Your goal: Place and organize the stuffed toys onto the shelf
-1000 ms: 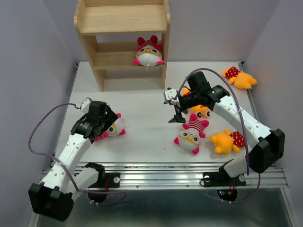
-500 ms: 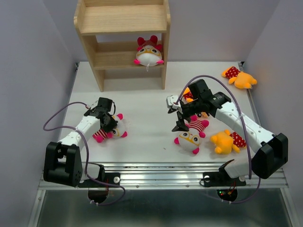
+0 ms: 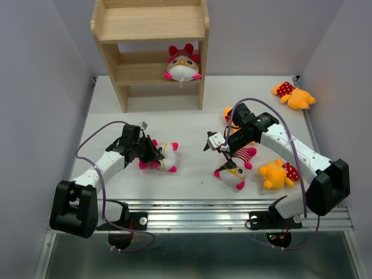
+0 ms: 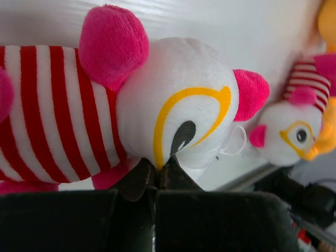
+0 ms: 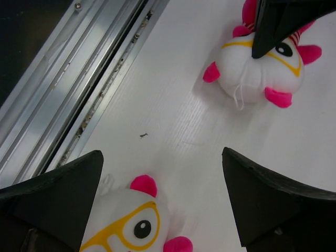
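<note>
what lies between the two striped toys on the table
Nothing but bare table between the left striped toy and the right striped toy, seen in the top view.

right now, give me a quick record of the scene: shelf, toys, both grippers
shelf: wooden, two tiers, at the far edge of the table
shelved striped toy: lower tier, right end
upper tier: no toys seen
left gripper: shut on held striped toy, pinching its face
right gripper: open, above loose striped toy
front orange toy: on the table, right of the loose striped toy
corner orange toy: far right of the table
hidden orange toy: mostly under the right arm
toys not on shelf: five
</note>
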Motion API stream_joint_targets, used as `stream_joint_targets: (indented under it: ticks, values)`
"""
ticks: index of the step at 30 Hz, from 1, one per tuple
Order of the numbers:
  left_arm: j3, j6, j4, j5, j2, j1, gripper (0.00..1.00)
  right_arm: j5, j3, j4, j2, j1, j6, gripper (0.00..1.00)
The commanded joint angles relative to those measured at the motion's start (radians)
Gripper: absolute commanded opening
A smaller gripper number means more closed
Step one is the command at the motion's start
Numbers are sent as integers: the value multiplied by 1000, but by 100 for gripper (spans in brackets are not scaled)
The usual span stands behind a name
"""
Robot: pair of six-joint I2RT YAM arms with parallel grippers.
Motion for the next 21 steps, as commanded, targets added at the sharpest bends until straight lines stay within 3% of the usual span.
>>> stream_joint_targets:
  ticks: [1,5,10,21]
  values:
    - [8,53,66,254,-20,-101,0,-20,79,-44,31,45,-179,100]
    - [43,23,84,347,6,-203,0,64,122,-36,57,136,-228,100]
    - [87,17,120,433,15,-238,0,159,99,-7,57,252,-285,100]
    - [130,57,117,554,26,-290,0,334,-17,94,23,303,-383,96]
